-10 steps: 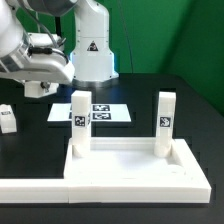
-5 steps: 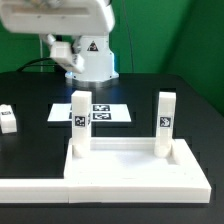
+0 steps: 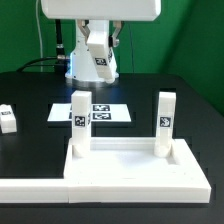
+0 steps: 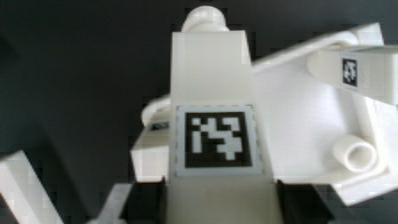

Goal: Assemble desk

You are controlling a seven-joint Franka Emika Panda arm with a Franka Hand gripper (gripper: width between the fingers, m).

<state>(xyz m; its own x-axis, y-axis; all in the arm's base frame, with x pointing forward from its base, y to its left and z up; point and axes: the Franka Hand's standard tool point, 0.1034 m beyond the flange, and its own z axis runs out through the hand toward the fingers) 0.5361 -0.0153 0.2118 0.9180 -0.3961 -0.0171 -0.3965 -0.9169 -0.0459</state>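
- My gripper is closed narrow on a white leg, which hangs in the air below my hand
- That leg is close to upright, leaning a little, and its black-and-white tag faces the exterior camera
- In the wrist view the leg fills the middle, with its tag nearest my hand and a round peg at its far end
- My fingers hardly show there; the grey strips on either side of the leg's near end are probably them
- The desk top lies flat on the black table at the front of the scene, well apart from the leg I hold
- Two legs stand upright in its rear corners: the left standing leg and the right standing leg, both tags facing the camera
- A loose leg lies on the table at the exterior view's left, apart from the desk top
- The marker board lies flat just behind the desk top, behind the left standing leg as seen from that camera
- A low white border bar runs along the front at the exterior view's left, beside the desk top
- In the wrist view the desk top shows past the held leg
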